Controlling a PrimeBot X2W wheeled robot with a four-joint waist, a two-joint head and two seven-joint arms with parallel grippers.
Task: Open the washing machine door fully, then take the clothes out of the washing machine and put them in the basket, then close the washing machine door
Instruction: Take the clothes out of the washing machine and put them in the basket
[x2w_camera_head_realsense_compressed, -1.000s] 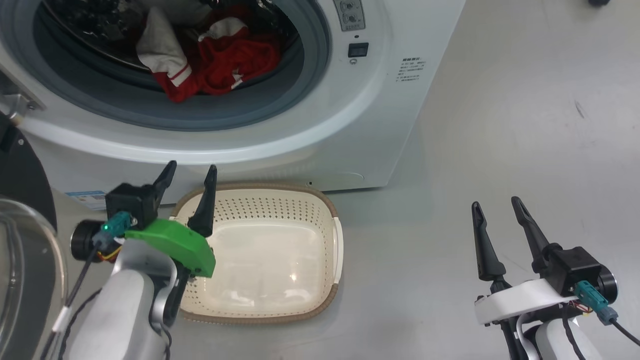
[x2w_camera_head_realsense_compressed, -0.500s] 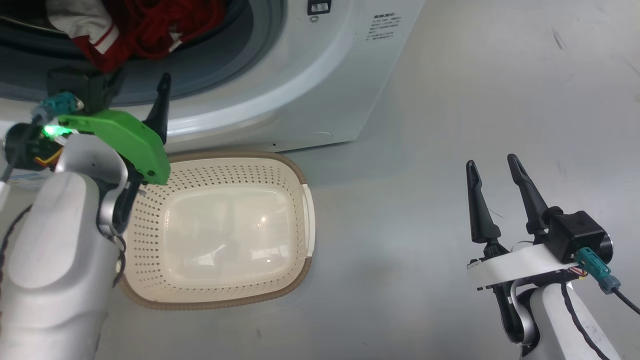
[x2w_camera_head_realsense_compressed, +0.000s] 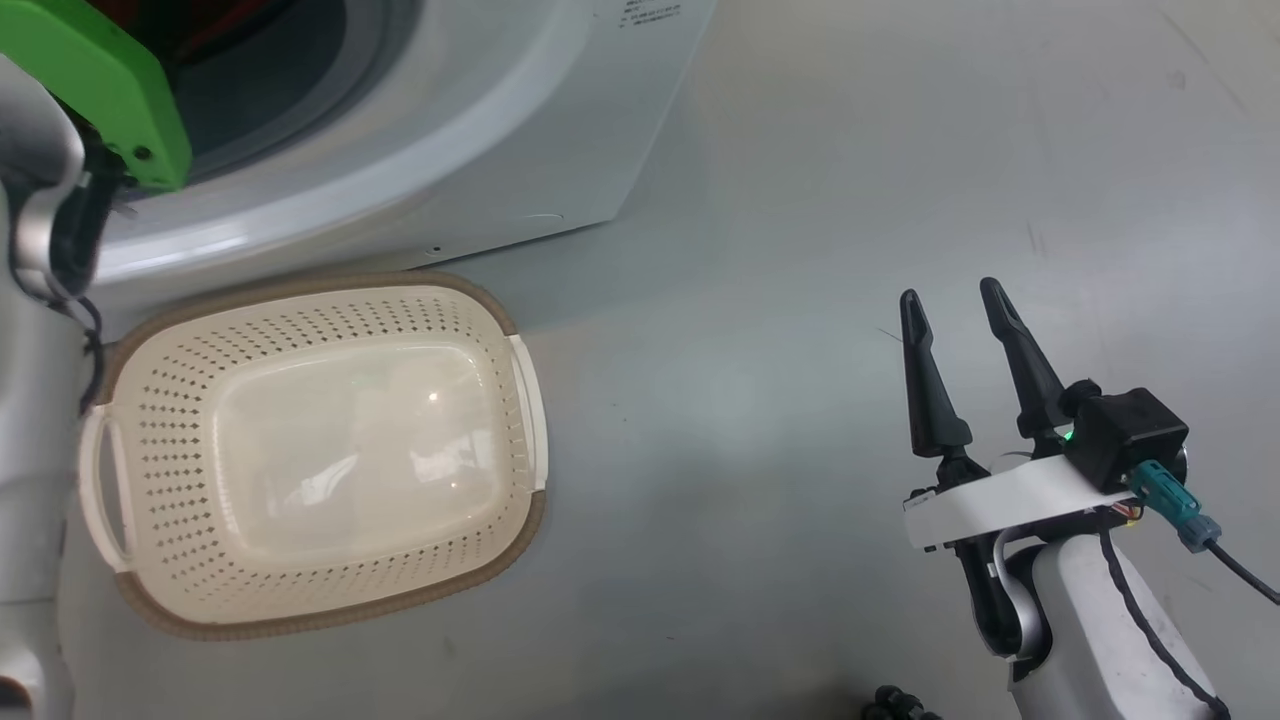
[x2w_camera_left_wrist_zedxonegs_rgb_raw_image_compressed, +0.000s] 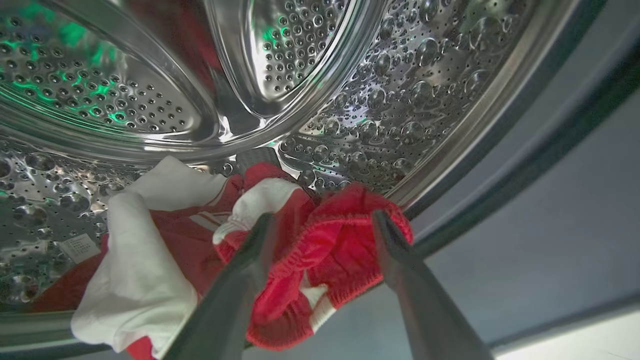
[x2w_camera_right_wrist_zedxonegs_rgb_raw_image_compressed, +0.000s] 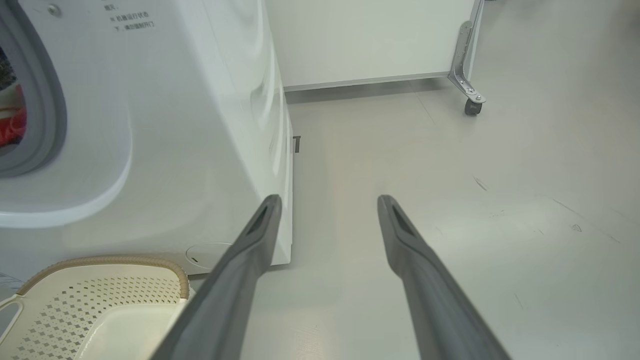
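One washer (x2w_camera_head_realsense_compressed: 480, 150) and one basket (x2w_camera_head_realsense_compressed: 300, 620) with two handles (x2w_camera_head_realsense_compressed: 528, 410) stand on the floor (x2w_camera_head_realsense_compressed: 800, 200). One heap of clothes (x2w_camera_left_wrist_zedxonegs_rgb_raw_image_compressed: 320, 270) lies in the drum (x2w_camera_left_wrist_zedxonegs_rgb_raw_image_compressed: 350, 75), garment count unclear. There are two tools, left tool (x2w_camera_left_wrist_zedxonegs_rgb_raw_image_compressed: 324, 216) and right tool (x2w_camera_head_realsense_compressed: 949, 290), two fingers (x2w_camera_head_realsense_compressed: 925, 390) each.

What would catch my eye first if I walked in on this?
The bright red and white clothes heaped in the shiny steel drum of the washing machine, with the left end effector open close to them. On the floor before the machine sits the empty cream basket.
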